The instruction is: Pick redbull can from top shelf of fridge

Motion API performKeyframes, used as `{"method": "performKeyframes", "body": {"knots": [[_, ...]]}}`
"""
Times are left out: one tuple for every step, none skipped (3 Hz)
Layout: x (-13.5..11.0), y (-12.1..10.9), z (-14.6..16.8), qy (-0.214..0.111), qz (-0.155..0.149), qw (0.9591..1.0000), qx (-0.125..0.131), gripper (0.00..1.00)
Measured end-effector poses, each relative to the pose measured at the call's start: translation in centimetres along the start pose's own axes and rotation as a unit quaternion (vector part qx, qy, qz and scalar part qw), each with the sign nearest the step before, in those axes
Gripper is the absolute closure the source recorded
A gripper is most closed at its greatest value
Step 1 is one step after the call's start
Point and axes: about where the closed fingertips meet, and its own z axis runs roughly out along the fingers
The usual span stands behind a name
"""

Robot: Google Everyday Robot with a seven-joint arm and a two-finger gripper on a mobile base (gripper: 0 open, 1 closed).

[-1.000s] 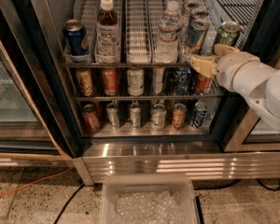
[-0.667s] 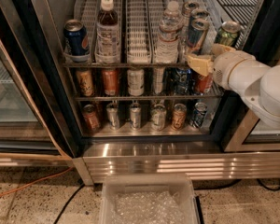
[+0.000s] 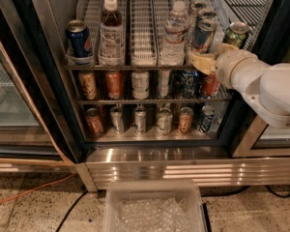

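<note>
The fridge (image 3: pixel 48 86) stands open in front of me, with a black frame and a steel base. Its top shelf (image 3: pixel 142 33) is a pale wire rack split into lanes. The redbull can (image 3: pixel 204 34), slim with blue and silver panels, stands at the front of a right-hand lane with more cans (image 3: pixel 198 7) behind it. My gripper (image 3: pixel 203 63), on the white arm (image 3: pixel 261 81) coming in from the right, sits right at the base of the redbull can, at the shelf's front edge.
On the top shelf are a dark blue cola can (image 3: pixel 79 40), a brown bottle (image 3: pixel 111 30), a water bottle (image 3: pixel 175 35) and a green can (image 3: pixel 236 33) at far right. Two lower shelves (image 3: pixel 150 100) hold several cans. A clear plastic bin (image 3: pixel 154 209) sits on the floor.
My gripper and arm have shifted slightly left, closer under the redbull can. The cans and bottles have not moved.
</note>
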Motion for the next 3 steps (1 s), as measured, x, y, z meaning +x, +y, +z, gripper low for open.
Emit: {"method": "performKeyframes", "body": {"knots": [[-0.8,-0.3,1.2,-0.013,0.005,0.9999,0.009,0.42],[-0.9,-0.5,2.4,-0.020,0.011,0.9996,0.017,0.42],[-1.2,-0.6,3.3,-0.026,0.014,0.9993,0.021,0.42]]}}
